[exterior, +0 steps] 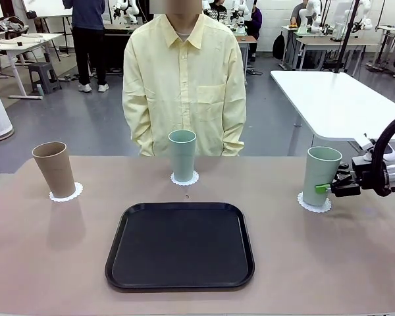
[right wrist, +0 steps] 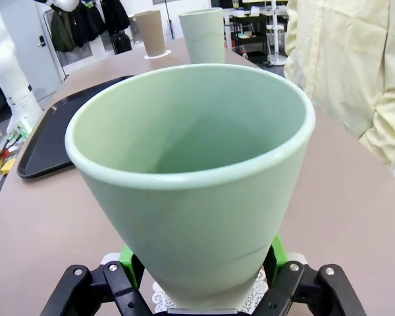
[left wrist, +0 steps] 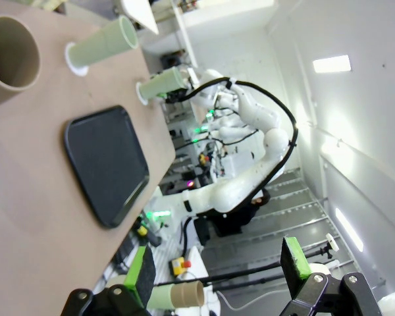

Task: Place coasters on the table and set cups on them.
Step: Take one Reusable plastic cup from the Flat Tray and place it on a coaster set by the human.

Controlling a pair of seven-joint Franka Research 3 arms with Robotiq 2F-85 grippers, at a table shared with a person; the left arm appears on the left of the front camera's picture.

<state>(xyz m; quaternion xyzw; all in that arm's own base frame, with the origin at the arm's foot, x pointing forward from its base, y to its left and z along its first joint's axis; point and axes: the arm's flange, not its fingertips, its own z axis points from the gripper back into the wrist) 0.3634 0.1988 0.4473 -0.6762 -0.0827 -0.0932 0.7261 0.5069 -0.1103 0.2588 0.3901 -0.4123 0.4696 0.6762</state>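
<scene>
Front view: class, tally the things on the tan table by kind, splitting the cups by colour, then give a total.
Brown cup: 1
Green cups: 2
Coasters: 3
Black tray: 1
Total: 7

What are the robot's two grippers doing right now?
Left gripper: open, holding nothing.
Right gripper: around the pale green cup on its coaster; cannot tell if it grips.
</scene>
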